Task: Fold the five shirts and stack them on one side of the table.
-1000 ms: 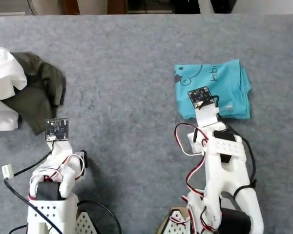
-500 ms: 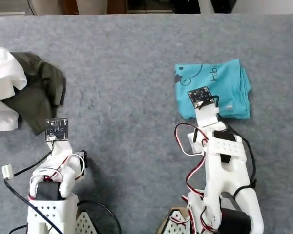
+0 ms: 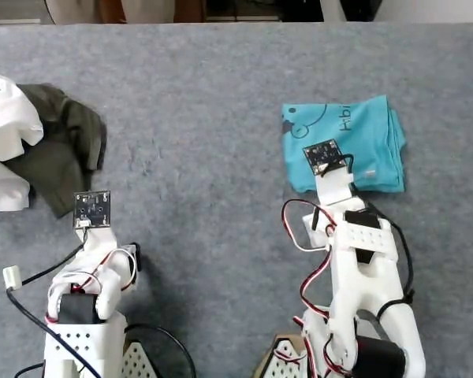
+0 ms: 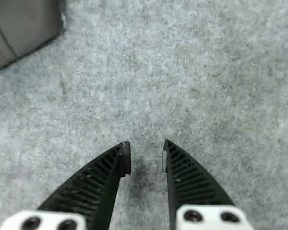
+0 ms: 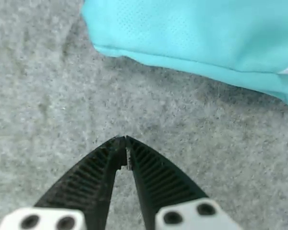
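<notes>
While the white shirt (image 3: pixel 6 118) and dark green shirt (image 3: pixel 63 153) lie in a messy heap at the left, the left gripper (image 4: pixel 146 156) sits a little open over the table (image 3: pixel 197 118). The right gripper (image 5: pixel 124 144) is pinched together on nothing, beside the folded teal shirt (image 3: pixel 355 146). One looks done.

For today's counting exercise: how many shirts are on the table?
4: a teal shirt folded at right, a white shirt, a green shirt and a blue shirt heaped at left; more may be hidden.

Robotics lab bench — grey felt tabletop (image 3: pixel 221 87), right arm (image 3: pixel 366 276) trailing bare wires (image 3: pixel 303 287)
</notes>
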Tool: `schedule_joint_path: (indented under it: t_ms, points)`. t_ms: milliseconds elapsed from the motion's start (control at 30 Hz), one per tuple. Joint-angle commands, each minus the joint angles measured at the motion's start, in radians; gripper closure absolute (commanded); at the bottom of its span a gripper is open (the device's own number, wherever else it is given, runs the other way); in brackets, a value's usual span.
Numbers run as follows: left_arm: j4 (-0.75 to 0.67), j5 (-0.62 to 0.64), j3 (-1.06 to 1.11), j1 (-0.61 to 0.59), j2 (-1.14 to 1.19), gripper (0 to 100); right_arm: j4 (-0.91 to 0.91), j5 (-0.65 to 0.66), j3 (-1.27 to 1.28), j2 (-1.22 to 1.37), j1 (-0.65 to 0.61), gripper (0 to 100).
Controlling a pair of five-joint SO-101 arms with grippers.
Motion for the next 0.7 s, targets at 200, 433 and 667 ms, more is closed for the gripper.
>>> schedule_joint_path:
  t_ms: [200, 433, 667]
  points:
    - [0.002, 0.000, 0.011, 0.015, -0.039, 87, -0.018, -0.008, -0.004, -0.024, -0.019, 99.4]
    - [0.000, 0.000, 0.011, 0.207, -0.039, 87, -0.014, -0.002, -0.021, -0.024, -0.021, 99.3]
    - [0.000, -0.005, 0.011, 0.321, -0.045, 87, 0.043, -0.002, -0.081, -0.024, -0.021, 99.3]
